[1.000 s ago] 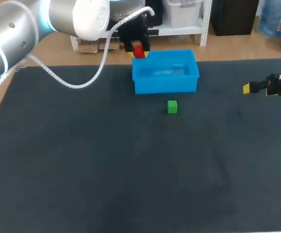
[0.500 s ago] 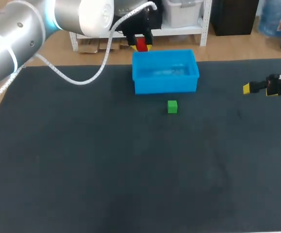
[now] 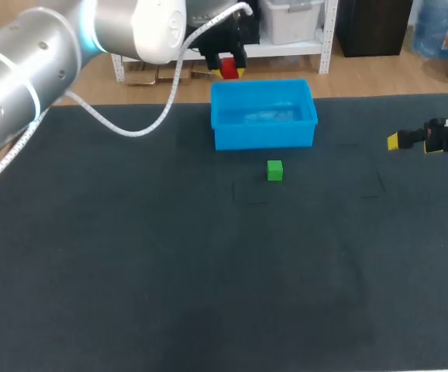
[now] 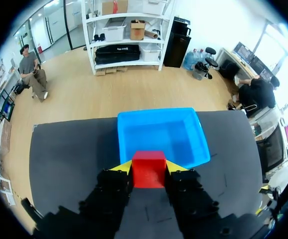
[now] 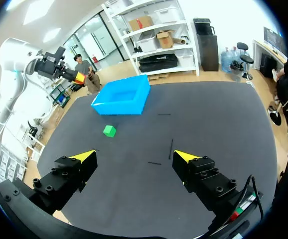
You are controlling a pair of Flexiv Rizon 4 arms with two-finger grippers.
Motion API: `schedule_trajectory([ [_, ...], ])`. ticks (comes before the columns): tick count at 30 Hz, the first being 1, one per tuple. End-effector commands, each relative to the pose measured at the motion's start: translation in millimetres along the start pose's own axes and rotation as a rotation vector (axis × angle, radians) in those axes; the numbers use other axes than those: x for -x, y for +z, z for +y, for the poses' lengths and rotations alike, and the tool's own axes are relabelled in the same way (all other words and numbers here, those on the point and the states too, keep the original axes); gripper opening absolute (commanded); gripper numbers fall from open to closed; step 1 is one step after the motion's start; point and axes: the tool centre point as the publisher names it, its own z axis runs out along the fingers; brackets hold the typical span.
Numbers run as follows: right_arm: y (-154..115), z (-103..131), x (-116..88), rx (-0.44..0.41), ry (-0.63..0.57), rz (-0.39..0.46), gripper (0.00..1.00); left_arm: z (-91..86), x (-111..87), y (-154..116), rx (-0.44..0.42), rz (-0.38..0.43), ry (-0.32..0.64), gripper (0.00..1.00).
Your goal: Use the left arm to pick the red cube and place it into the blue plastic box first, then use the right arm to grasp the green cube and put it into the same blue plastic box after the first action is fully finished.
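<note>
My left gripper (image 3: 228, 70) is shut on the red cube (image 3: 226, 67) and holds it in the air above the blue plastic box (image 3: 263, 113), near its far left corner. In the left wrist view the red cube (image 4: 148, 169) sits between the yellow fingertips, with the blue box (image 4: 160, 135) ahead of and below it; nothing lies inside the box. The green cube (image 3: 274, 170) rests on the black mat just in front of the box. My right gripper (image 3: 407, 139) hangs open at the right edge of the table; its wrist view shows the green cube (image 5: 109, 131) and the box (image 5: 122, 95) far ahead.
The black table mat (image 3: 170, 256) stretches wide in front of the box and the green cube. A white cable (image 3: 123, 133) loops down from my left arm over the mat's far left part.
My left gripper, with the red cube in it, has risen from the box's far left rim and drifted slightly right. The right arm and the green cube have kept still.
</note>
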Motion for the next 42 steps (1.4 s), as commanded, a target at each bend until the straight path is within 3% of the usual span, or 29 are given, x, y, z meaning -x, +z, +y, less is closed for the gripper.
schedule_trajectory([
  [1, -0.1, -0.1, -0.1, 0.0, -0.001, 0.0, 1.0, -2.7, 10.3, 6.9, -0.001, 0.009, 0.005, 0.0],
  [42, -0.1, -0.1, -0.1, 0.0, -0.001, 0.0, 1.0, -1.7, 11.3, 80.1, 0.031, 0.067, 0.018, 0.0],
])
